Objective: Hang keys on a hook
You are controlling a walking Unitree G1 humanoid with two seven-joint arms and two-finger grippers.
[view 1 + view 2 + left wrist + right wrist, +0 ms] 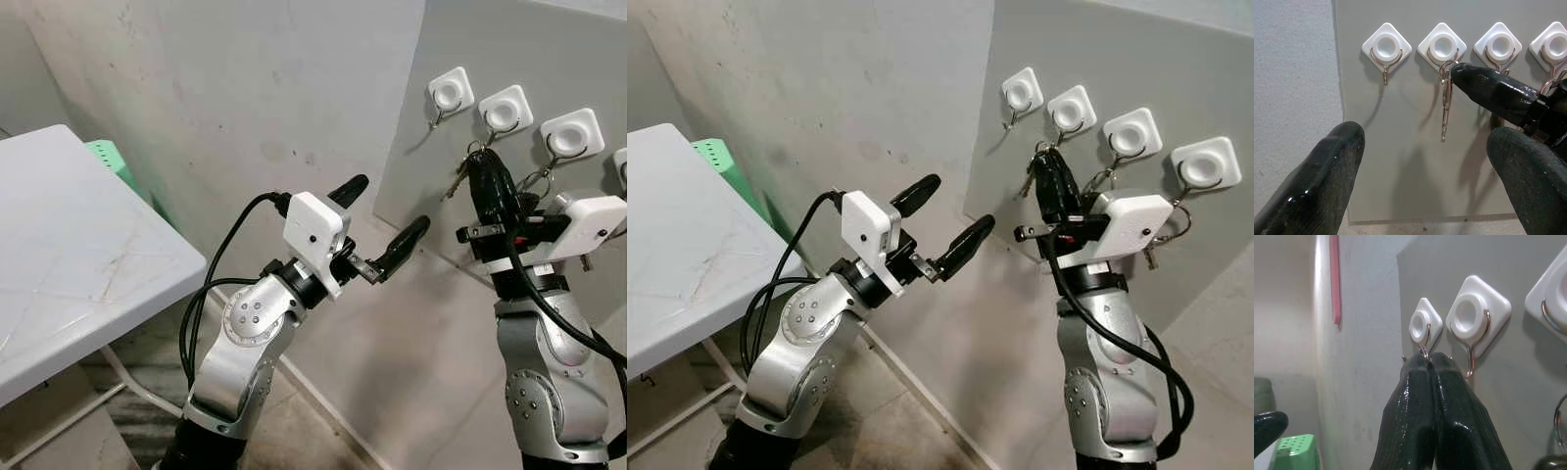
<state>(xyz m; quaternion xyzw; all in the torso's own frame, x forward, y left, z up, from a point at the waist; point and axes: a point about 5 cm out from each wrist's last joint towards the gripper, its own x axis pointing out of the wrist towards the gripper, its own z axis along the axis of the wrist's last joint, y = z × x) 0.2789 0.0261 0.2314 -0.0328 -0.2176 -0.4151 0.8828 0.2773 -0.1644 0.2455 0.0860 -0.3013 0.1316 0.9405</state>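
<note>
A grey board (441, 225) on the wall carries a row of white hooks. My right gripper (483, 162) is raised against the board, its fingers (1415, 401) pressed together on the ring of a bunch of keys (1445, 107). The ring sits at the wire tip of the second hook from the left (1442, 46), and the keys dangle straight below it. The first hook (1386, 49) is bare. My left gripper (390, 206) is held up in front of the board, open, with nothing between its fingers (1327, 176).
A white table (78, 255) stands at my left, with a green stool (113, 157) behind it by the wall. Another key ring (1104, 176) hangs under the third hook (1132, 132). A rough plaster wall fills the space between table and board.
</note>
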